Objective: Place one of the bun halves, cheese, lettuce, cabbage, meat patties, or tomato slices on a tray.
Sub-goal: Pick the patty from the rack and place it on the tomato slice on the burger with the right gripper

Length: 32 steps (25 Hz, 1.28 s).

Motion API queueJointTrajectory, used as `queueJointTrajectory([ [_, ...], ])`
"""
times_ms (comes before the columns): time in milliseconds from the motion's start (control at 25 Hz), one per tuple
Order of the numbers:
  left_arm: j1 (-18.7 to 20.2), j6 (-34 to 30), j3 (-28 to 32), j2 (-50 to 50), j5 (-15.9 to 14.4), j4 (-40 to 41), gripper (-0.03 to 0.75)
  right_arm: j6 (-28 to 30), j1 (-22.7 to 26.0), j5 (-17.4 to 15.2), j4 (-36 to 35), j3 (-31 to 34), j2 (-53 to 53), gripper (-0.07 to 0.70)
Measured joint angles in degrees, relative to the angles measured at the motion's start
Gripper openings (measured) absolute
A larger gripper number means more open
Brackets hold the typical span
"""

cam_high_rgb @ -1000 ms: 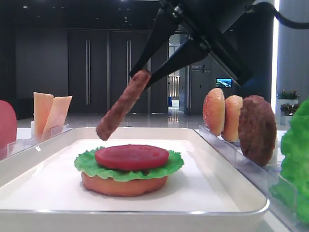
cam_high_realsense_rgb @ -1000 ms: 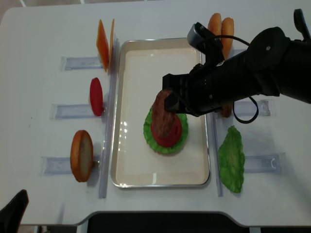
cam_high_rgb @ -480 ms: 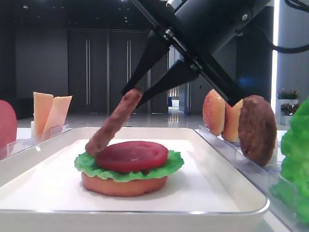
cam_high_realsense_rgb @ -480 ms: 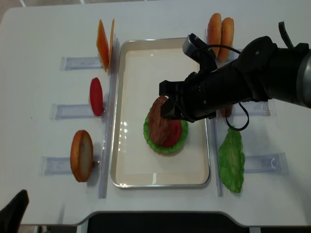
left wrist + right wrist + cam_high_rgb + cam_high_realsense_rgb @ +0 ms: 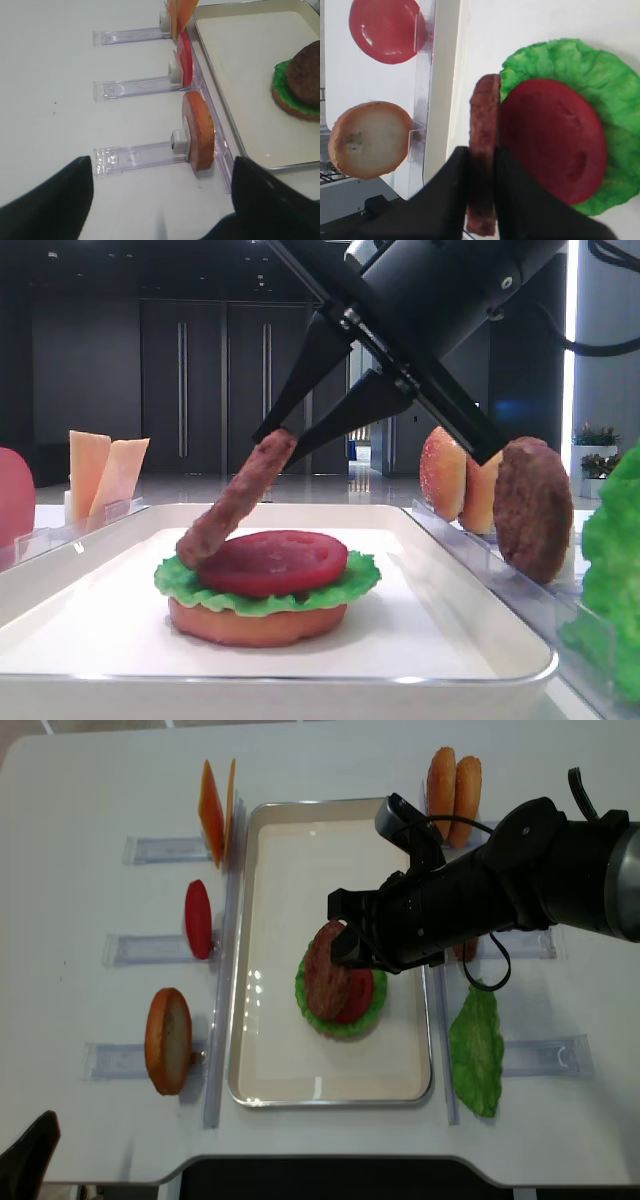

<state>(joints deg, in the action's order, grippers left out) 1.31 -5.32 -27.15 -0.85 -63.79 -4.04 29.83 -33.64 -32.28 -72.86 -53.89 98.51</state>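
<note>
My right gripper [image 5: 283, 435] is shut on the upper edge of a dark brown meat patty [image 5: 235, 500], held tilted on edge. The patty's lower end rests on the left side of a stack in the white tray [image 5: 90, 625]: a bun half [image 5: 255, 623], green lettuce [image 5: 345, 583] and a red tomato slice [image 5: 280, 562]. From the right wrist, the patty [image 5: 485, 115] sits edge-on between the black fingers [image 5: 450, 185], beside the tomato slice [image 5: 550, 140]. From overhead, the right gripper [image 5: 345, 935] hangs over the tray [image 5: 290, 850]. My left gripper [image 5: 160, 200] is open over bare table, holding nothing.
Clear racks flank the tray. On the right stand two bun halves [image 5: 453, 782], another patty [image 5: 532, 508] and a lettuce leaf [image 5: 477, 1048]. On the left stand cheese slices [image 5: 213, 808], a tomato slice [image 5: 198, 918] and a bun half [image 5: 168, 1040].
The right gripper came down and leftward with the patty; its lower end, which hung above the stack, now rests on the lettuce and tomato. The left arm has not moved.
</note>
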Motion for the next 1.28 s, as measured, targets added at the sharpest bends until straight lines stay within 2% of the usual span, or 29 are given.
queueJointTrajectory([
  [240, 0.0, 0.0, 0.0, 0.0, 0.0, 0.0, 0.661, 0.06, 0.0, 0.17, 0.4, 0.0, 0.0, 0.128],
  [560, 0.0, 0.0, 0.0, 0.0, 0.0, 0.0, 0.661, 0.17, 0.0, 1.16, 2.26, 0.0, 0.0, 0.259],
  [880, 0.0, 0.0, 0.0, 0.0, 0.0, 0.0, 0.661, -0.06, 0.0, 2.86, 5.68, 0.0, 0.0, 0.358],
  [1000, 0.0, 0.0, 0.0, 0.0, 0.0, -0.02, 0.661, -2.51, 0.0, 3.19, 8.52, 0.0, 0.0, 0.385],
  [1280, 0.0, 0.0, 0.0, 0.0, 0.0, -0.02, 0.661, -12.97, 0.43, 2.78, 20.21, -1.0, -0.21, 0.401],
])
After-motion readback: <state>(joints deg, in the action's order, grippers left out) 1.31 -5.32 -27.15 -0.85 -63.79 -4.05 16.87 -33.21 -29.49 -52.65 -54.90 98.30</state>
